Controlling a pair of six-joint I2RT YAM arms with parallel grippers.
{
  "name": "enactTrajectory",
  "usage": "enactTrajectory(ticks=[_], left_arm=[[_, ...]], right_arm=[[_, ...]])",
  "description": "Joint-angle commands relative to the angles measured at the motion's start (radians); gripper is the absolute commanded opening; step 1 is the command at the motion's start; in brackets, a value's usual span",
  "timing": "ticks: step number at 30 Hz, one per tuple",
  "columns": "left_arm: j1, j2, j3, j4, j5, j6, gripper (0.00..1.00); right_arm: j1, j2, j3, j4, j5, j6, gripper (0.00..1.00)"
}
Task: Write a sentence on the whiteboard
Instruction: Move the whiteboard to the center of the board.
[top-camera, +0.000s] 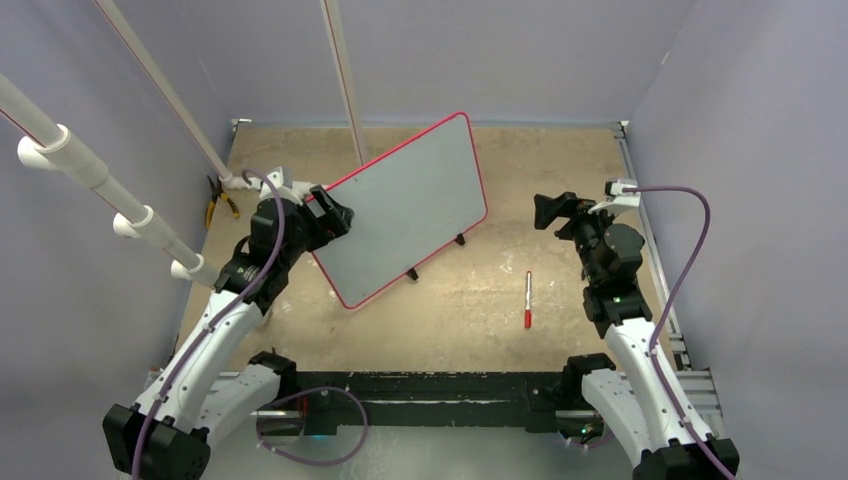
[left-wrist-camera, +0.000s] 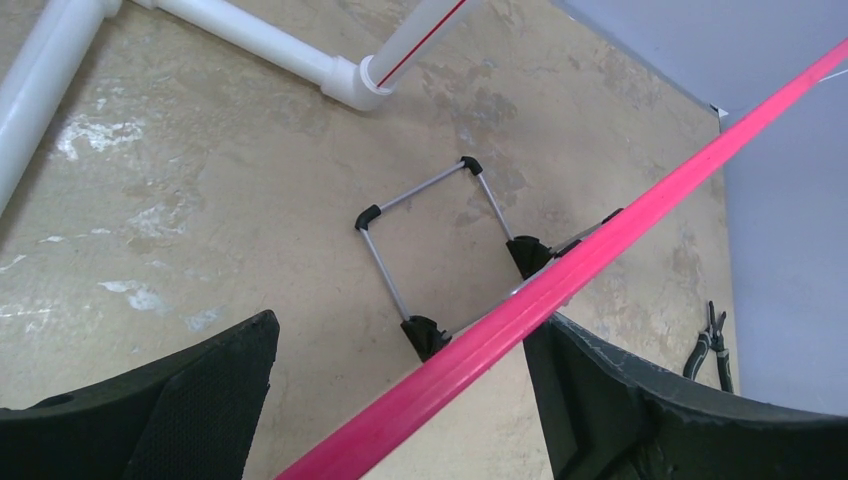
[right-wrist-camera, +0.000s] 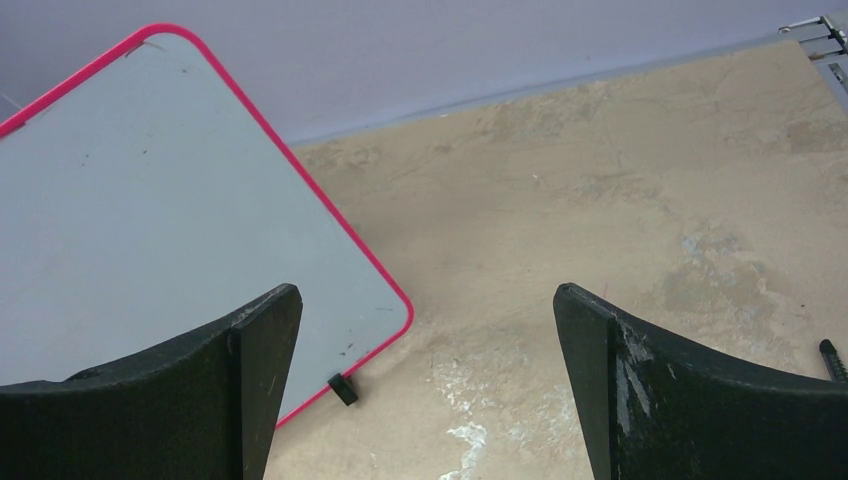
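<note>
With the blank whiteboard (top-camera: 405, 210) propped on the counter (top-camera: 470, 330), its rim between the spread jaws of the left gripper (left-wrist-camera: 400, 330), the open, empty right gripper (right-wrist-camera: 428, 295) should first fetch the red marker (top-camera: 528, 300) lying right of the whiteboard

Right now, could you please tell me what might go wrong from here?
1. The left gripper straddles the rim of the whiteboard, jaws not closed on it. The board leans on a thin wire stand, so a nudge might tip or slide it.
2. The marker lies flat on the table, and the open right gripper might roll it away when picking.
</note>
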Motion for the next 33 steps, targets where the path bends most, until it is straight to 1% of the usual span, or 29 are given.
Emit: enactTrajectory(ticks=[1,10,13,16,19,20,22,24,27,30,33], left_arm=[[-0.044,0.046,-0.001,0.127,-0.009,-0.043,0.90],[-0.099,0.099,0.006,0.236,-0.049,-0.069,0.89],[-0.114,0.120,0.011,0.272,-0.069,-0.068,0.82],[-0.120,0.136,0.016,0.300,-0.081,-0.073,0.79],[-0.120,0.143,0.021,0.326,-0.098,-0.076,0.69],[-0.120,0.145,0.023,0.332,-0.104,-0.078,0.67],[-0.120,0.150,0.024,0.342,-0.111,-0.081,0.65],[-0.121,0.159,0.021,0.387,-0.112,-0.082,0.65],[-0.125,0.184,0.018,0.441,-0.092,-0.058,0.58],[-0.126,0.204,0.014,0.500,-0.039,0.020,0.59],[-0.126,0.203,0.010,0.488,-0.003,0.096,0.66]], right_arm=[[-0.002,0.005,0.039,0.039,-0.006,-0.016,0.99],[-0.001,0.013,0.036,0.045,-0.006,-0.016,0.99],[-0.002,0.016,0.035,0.045,-0.006,-0.016,0.99],[-0.002,0.018,0.034,0.047,-0.006,-0.016,0.99],[-0.002,0.020,0.033,0.046,-0.006,-0.016,0.99],[-0.002,0.021,0.033,0.047,-0.006,-0.016,0.99],[-0.002,0.020,0.033,0.047,-0.006,-0.016,0.99],[-0.001,0.022,0.033,0.047,-0.006,-0.016,0.99],[-0.002,0.023,0.033,0.048,-0.006,-0.016,0.99],[-0.002,0.026,0.033,0.047,-0.006,-0.017,0.99],[-0.002,0.025,0.033,0.043,-0.006,-0.017,0.99]])
